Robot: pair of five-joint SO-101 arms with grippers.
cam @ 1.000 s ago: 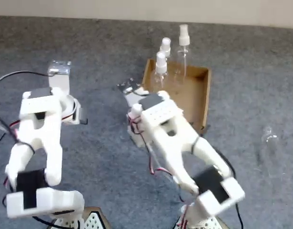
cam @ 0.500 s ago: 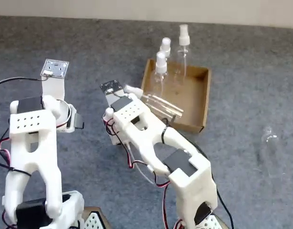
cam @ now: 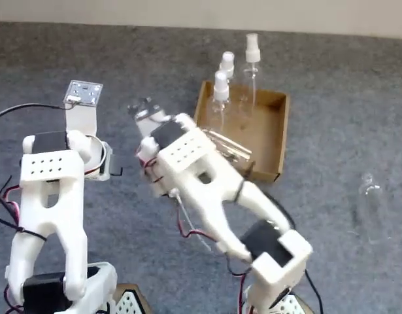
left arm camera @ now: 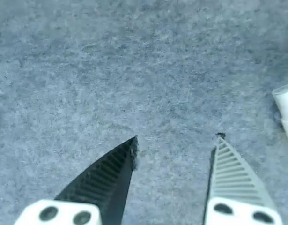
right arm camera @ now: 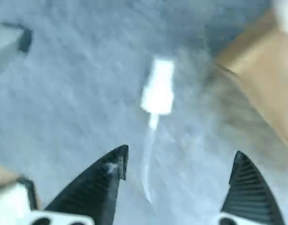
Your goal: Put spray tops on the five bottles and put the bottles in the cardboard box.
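A white spray top [right arm camera: 157, 92] with its thin tube lies on the grey carpet, just ahead of my open right gripper [right arm camera: 177, 160]; nothing is between its fingers. The cardboard box [cam: 276, 140] stands beside it, and its corner [right arm camera: 263, 77] shows in the right wrist view. One clear capped bottle [cam: 228, 148] lies flat in the box. Three capped bottles [cam: 221, 88] [cam: 227, 64] [cam: 251, 52] stand at the box's far side. A clear bottle with no top [cam: 370, 198] lies on the carpet far right. My left gripper [left arm camera: 176, 139] hangs open over bare carpet.
Grey carpet covers the whole table. A small white piece [left arm camera: 286, 110] shows at the edge of the left wrist view. My right arm [cam: 207, 176] stretches across the middle, its wrist just left of the box. The left arm [cam: 53, 176] stands at the left.
My right arm has swung left, off the box's front corner and over the carpet beside it, uncovering the bottle lying in the box. The left arm has shifted only slightly.
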